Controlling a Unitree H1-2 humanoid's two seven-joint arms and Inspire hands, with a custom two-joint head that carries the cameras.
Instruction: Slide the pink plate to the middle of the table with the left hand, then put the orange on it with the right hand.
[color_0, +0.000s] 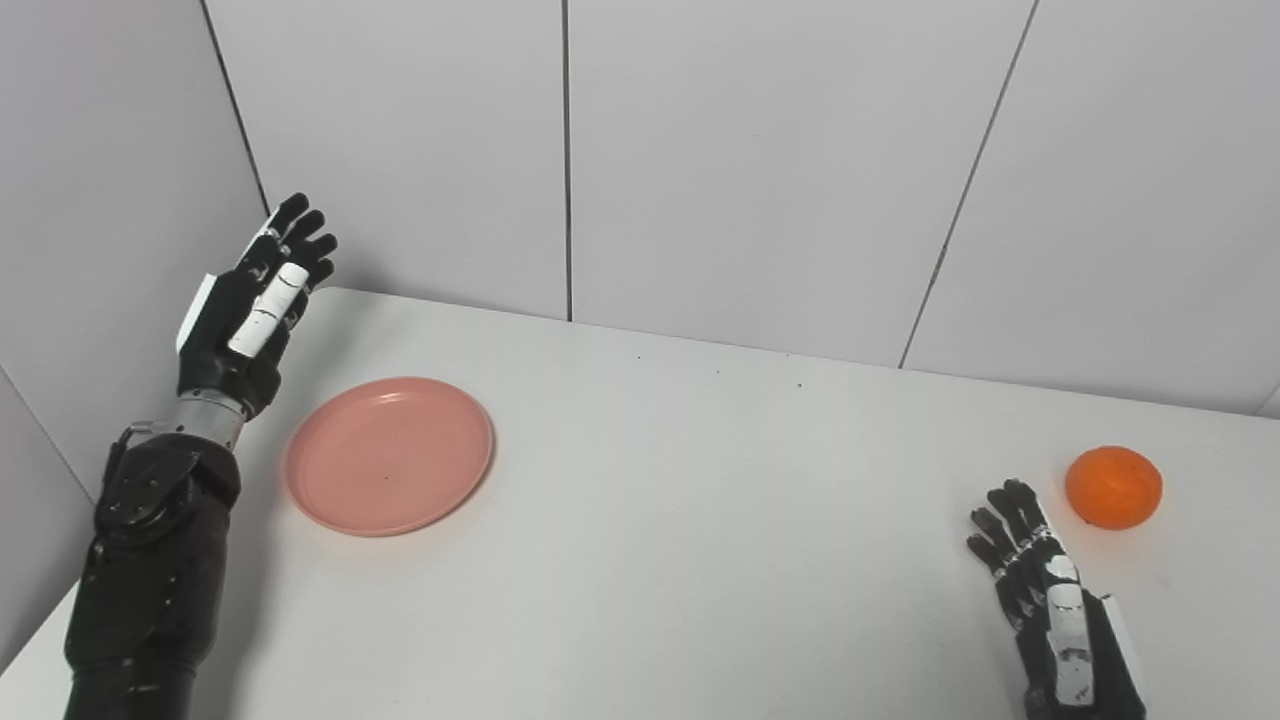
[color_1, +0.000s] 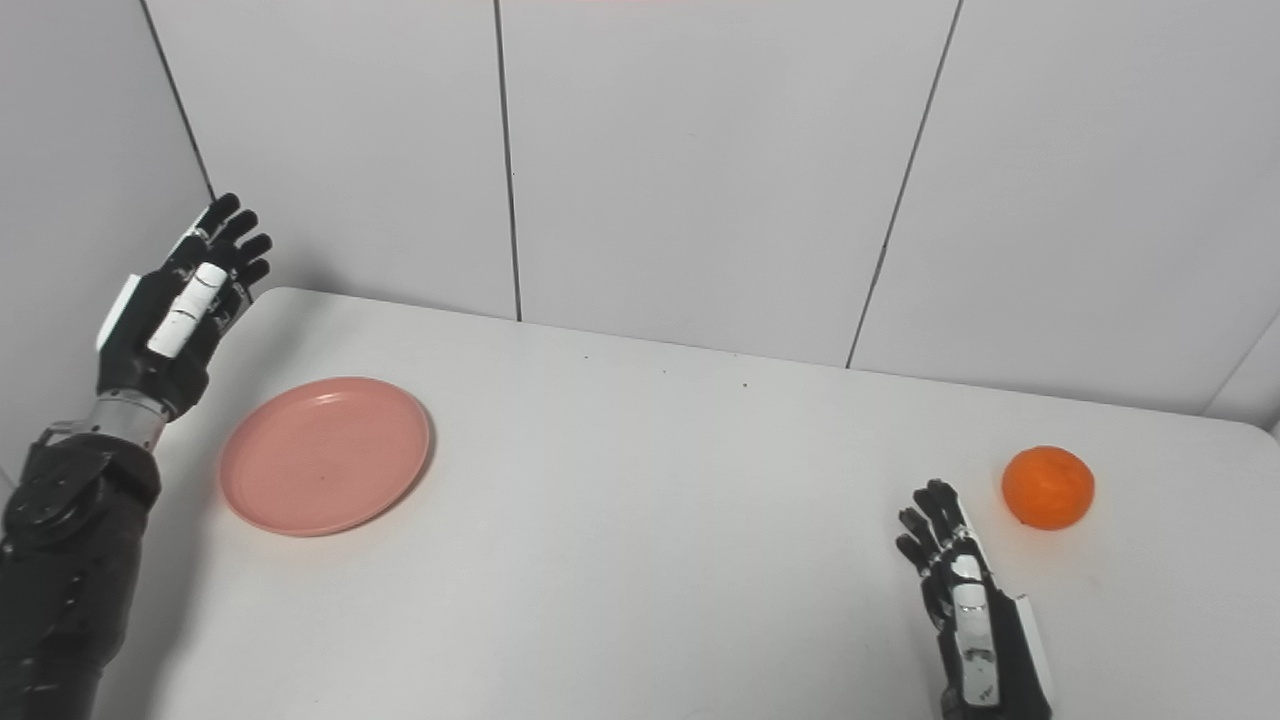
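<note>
A pink plate (color_0: 389, 454) lies flat on the left part of the white table (color_0: 700, 500), with nothing on it. My left hand (color_0: 250, 305) is raised above the table's far left corner, beyond and to the left of the plate, open with fingers stretched and holding nothing. An orange (color_0: 1113, 486) sits near the table's right side. My right hand (color_0: 1050, 600) hovers low near the front right edge, just short and left of the orange, open and not touching it.
Grey wall panels (color_0: 760, 170) close off the back and the left side of the table. The wide stretch of tabletop between plate and orange carries nothing I can see.
</note>
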